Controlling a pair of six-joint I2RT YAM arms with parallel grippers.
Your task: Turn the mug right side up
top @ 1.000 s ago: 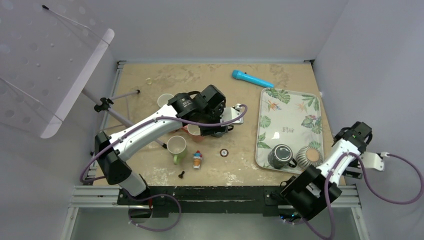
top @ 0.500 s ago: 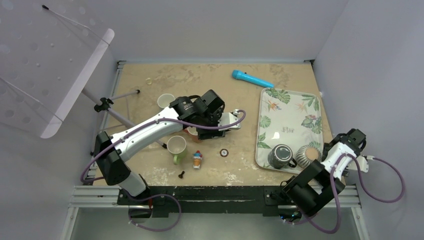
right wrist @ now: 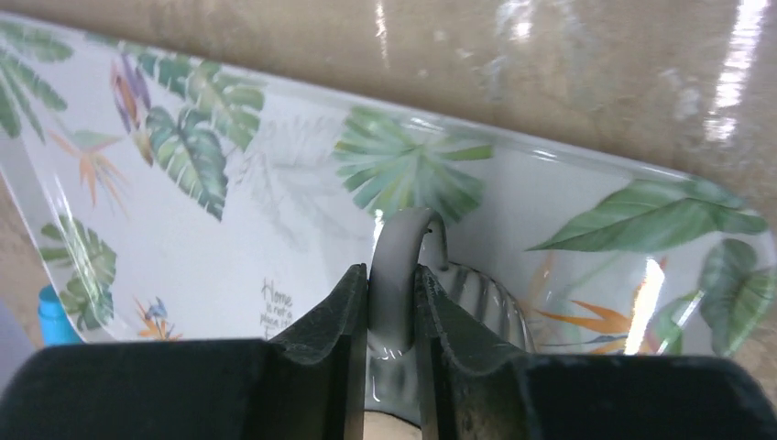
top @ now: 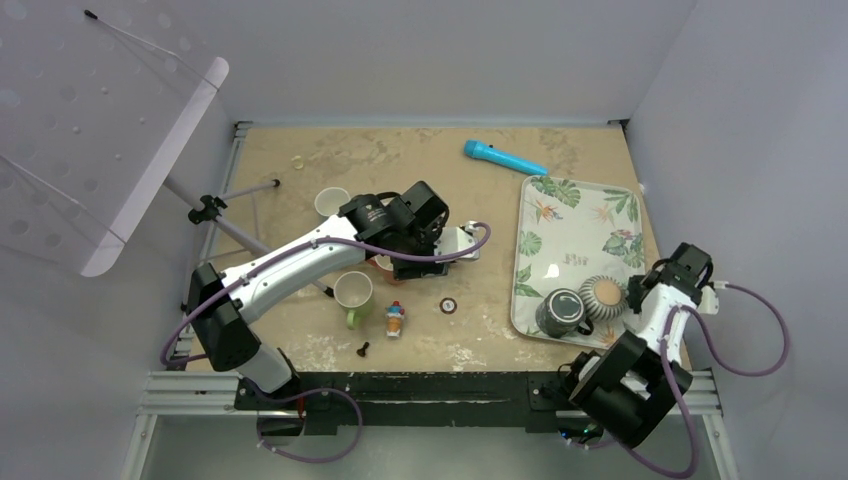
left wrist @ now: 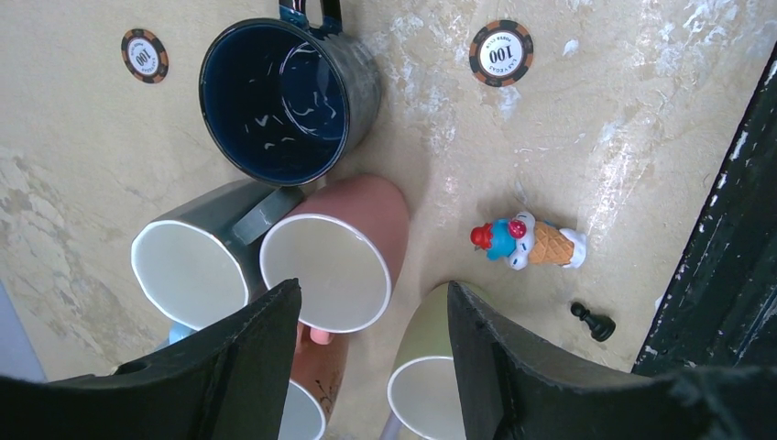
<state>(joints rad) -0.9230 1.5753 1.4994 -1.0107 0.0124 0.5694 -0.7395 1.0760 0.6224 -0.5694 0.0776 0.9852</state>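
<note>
The mug [top: 604, 293], grey and ribbed, stands upside down on the leaf-patterned tray [top: 580, 225], its tan unglazed base facing up. My right gripper [top: 632, 298] reaches it from the right and is shut on its handle. In the right wrist view that grey handle [right wrist: 400, 252] is pinched between both fingers of the gripper [right wrist: 394, 298], with the ribbed mug body [right wrist: 481, 302] just behind. My left gripper [top: 420, 252] hovers open over a cluster of mugs at the table's middle; nothing sits between its fingers [left wrist: 371, 357].
A dark mug [top: 562, 311] stands on the tray beside the ribbed one. Below the left gripper are a dark blue mug [left wrist: 284, 96], a pink mug [left wrist: 334, 261], a grey mug [left wrist: 192, 261] and a green mug [top: 353, 292]. An ice-cream toy [top: 396, 319], poker chip [top: 449, 306], pawn [top: 363, 349] and blue toy microphone [top: 503, 157] lie about.
My right gripper has swung in from the tray's right edge and shut on the mug's handle. The mug has shifted up and left on the tray. The left arm barely moved.
</note>
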